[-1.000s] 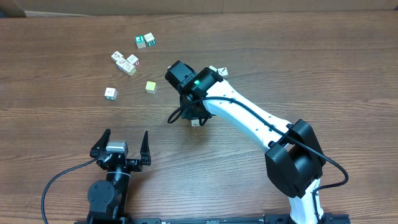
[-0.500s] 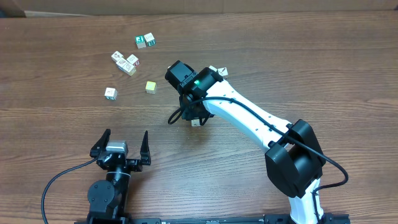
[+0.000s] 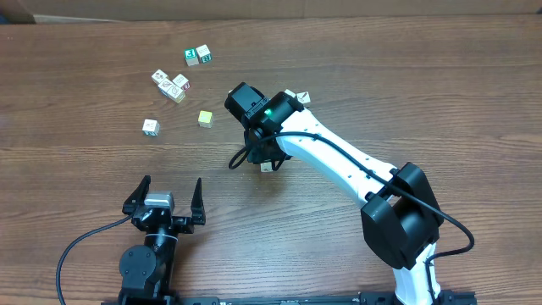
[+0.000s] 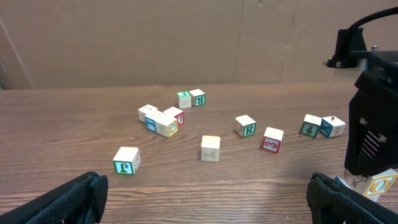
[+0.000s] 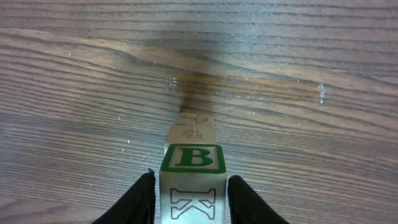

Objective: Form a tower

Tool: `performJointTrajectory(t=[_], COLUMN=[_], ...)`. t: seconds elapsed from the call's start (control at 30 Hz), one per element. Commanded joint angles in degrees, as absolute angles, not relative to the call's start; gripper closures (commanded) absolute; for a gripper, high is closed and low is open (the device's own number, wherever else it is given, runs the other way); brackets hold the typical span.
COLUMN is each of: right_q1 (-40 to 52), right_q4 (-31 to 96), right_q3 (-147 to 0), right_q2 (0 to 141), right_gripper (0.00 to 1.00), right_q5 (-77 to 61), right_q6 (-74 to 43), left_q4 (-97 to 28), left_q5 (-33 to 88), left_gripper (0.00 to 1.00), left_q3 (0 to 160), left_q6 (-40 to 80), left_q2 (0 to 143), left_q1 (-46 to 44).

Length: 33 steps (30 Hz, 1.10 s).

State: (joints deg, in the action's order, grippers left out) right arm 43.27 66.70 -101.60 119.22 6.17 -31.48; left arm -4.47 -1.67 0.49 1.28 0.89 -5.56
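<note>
The tower is a stack one cube wide. Its top cube has an outlined K on top and a green B on a side face, and a lower cube shows beneath it. My right gripper straddles the top cube, open, with a thin gap on each side. From overhead the right gripper hides the tower except for a corner. In the left wrist view the tower stands at the right edge under the black gripper body. My left gripper rests open near the front edge, with nothing between its fingers.
Loose cubes lie at the back left: a pair, a cluster, a single one and a plain yellow-green cube. Two more cubes sit just behind the right arm. The right arm's white link crosses the table's middle.
</note>
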Motion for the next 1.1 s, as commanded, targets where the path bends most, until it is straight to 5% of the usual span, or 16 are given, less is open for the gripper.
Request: performJointTrajectory(t=[0.0,0.73,0.8,0.93,1.07], right_q1=[43.18,43.11,43.11,43.11,43.11], right_q4=[66.24,65.87,65.91,66.54,67.18], right_q3=[-101.73,-101.73,-101.73,-101.73,-101.58], right_q2=[119.50,119.50,119.50,119.50,119.59], right_gripper=[0.67,0.65,0.55,0.17,0.09], right_q5=[5.69,4.64,4.64,4.62,4.67], right_q6=[-31.70,-33.23,-33.23,-33.23,-35.68], left_q4=[-4.34,-4.34,-4.34,-4.34,-4.34], left_q5=[-1.02,-0.99,-0.99,-1.02,-1.02], left_gripper=[0.00,0.00,0.01,0.00,0.00], left_q3=[0.30,0.30,0.30,0.30,0.27], left_q6=[0.38,0.38,0.38,0.38,0.38], left_q2=[0.25,0.25,0.25,0.25,0.25], left_q1=[-5.17,-5.17,-5.17,-5.17,-5.17])
